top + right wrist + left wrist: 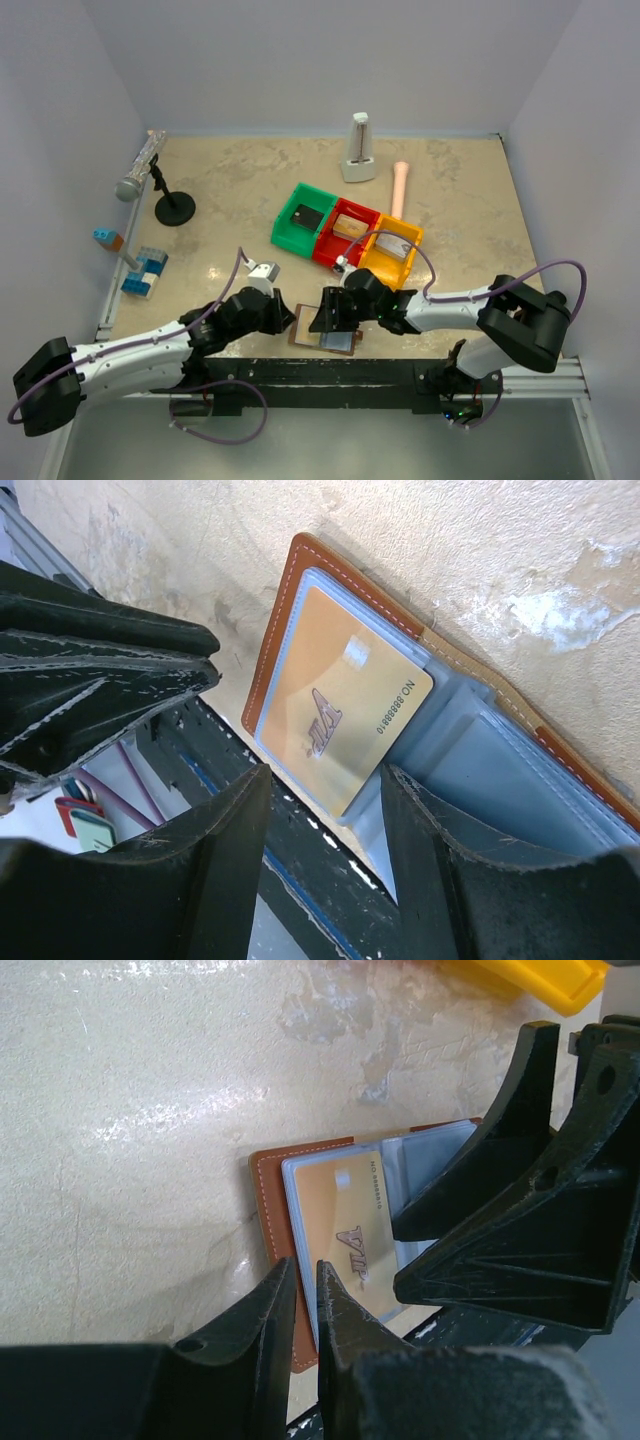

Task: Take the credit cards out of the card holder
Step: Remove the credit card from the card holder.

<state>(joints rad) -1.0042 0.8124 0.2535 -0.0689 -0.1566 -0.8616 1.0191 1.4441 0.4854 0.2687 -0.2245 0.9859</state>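
Observation:
The card holder (pixel 345 342) lies open at the table's front edge, brown outside with pale grey-blue panels. It also shows in the left wrist view (pixel 270 1200) and the right wrist view (pixel 290 610). A gold credit card (pixel 345 1230) marked VIP lies inside its left panel and also shows in the right wrist view (pixel 335 705). My left gripper (pixel 305 1265) is all but shut, its tips over the holder's left brown edge (pixel 283 318). My right gripper (pixel 325 780) is open, its fingers either side of the card's near end (pixel 335 318).
Green (pixel 303 218), red (pixel 347 232) and yellow (pixel 392 250) bins stand just behind the holder. A black rail (pixel 330 375) runs along the front edge. A microphone stand (pixel 172 205), blue blocks (pixel 145 272), a white object (pixel 358 148) and a pink stick (pixel 399 188) lie farther off.

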